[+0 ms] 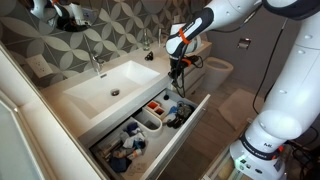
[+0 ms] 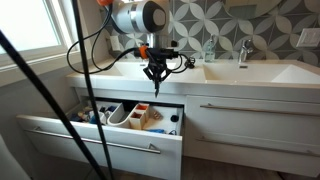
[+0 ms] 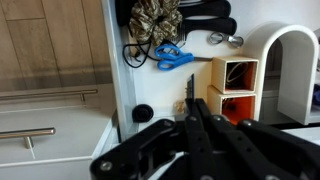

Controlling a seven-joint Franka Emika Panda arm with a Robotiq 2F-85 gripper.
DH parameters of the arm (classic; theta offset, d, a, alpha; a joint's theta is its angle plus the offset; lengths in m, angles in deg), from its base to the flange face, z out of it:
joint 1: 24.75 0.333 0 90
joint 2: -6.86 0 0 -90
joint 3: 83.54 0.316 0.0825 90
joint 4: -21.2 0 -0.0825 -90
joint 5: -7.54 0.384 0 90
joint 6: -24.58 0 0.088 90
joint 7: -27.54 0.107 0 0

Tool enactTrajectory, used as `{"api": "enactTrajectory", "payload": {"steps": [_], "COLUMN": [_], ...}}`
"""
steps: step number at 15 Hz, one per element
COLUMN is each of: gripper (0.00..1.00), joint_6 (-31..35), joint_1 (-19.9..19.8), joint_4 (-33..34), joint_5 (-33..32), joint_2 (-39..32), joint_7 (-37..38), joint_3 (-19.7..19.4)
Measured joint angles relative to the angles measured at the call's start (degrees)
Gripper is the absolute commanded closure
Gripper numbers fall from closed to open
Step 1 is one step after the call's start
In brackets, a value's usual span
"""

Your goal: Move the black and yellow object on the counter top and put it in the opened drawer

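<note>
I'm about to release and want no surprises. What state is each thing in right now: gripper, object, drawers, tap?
gripper: shut on the black and yellow object.
black and yellow object: held, dangling clear of the counter top, above the opened drawer.
opened drawer: pulled out, bins and clutter showing.
neighbouring drawer: closed.
tap: no water seen running.

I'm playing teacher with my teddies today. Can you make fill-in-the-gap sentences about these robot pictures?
1. The gripper holds the black and yellow object up ____ the opened drawer.
2. The scissors lying in that drawer are coloured ____.
3. The counter top is coloured ____.
Missing words: above, blue, white.
</note>
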Motion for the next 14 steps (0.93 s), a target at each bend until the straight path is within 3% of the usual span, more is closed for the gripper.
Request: {"api": "enactTrajectory", "payload": {"steps": [7,14], "gripper": [0.99,0.99], "joint_6": [-5.4,-6.4], "joint_1": [-2.7,-6.6], "joint_4": [4.5,9.6], "joint_5": [8.2,12.6], "joint_2": [-6.4,-14.2], "joint_7": [-15.8,-19.5], "joint_3": [0.8,2.5]}}
